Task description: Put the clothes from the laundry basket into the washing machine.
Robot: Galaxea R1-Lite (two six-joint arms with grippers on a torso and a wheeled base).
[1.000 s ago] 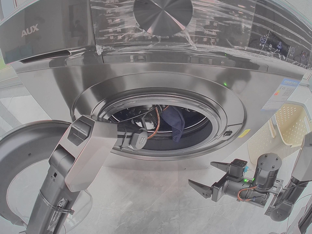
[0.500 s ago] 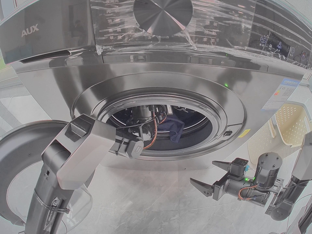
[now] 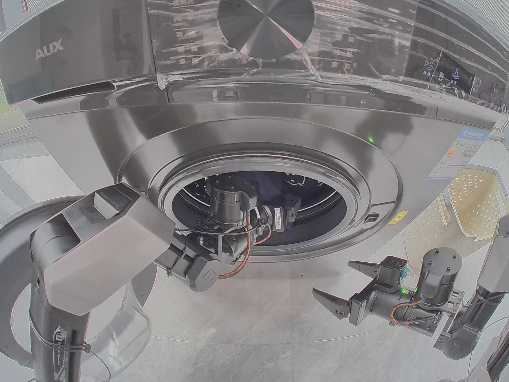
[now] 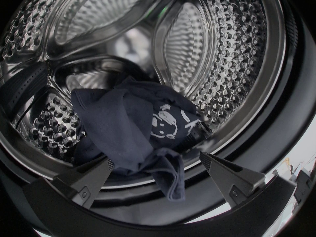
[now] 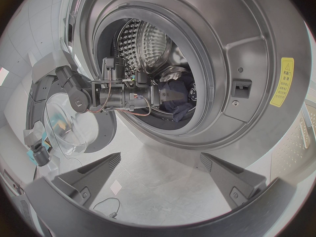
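Navy garment (image 4: 128, 125) lies in the washing machine (image 3: 265, 128) drum (image 4: 230, 50), one corner trailing over the door seal (image 4: 273, 129). Left gripper (image 4: 156, 158) at the opening and right gripper (image 3: 332, 278) outside have fingers wide, empty. Laundry basket (image 3: 472, 208) contents are hidden.

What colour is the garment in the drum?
The garment is navy with a white print; left wrist view.

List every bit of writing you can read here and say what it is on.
"AUX": letters on the washing machine, front, upper left.
Control panel labels: blurred under plastic wrap, unreadable.
Energy label: too small to read.
Yellow sticker: Chinese text headed "机器门自锁" (machine door self-locking).
Dark shirt: white print is folded, unreadable.
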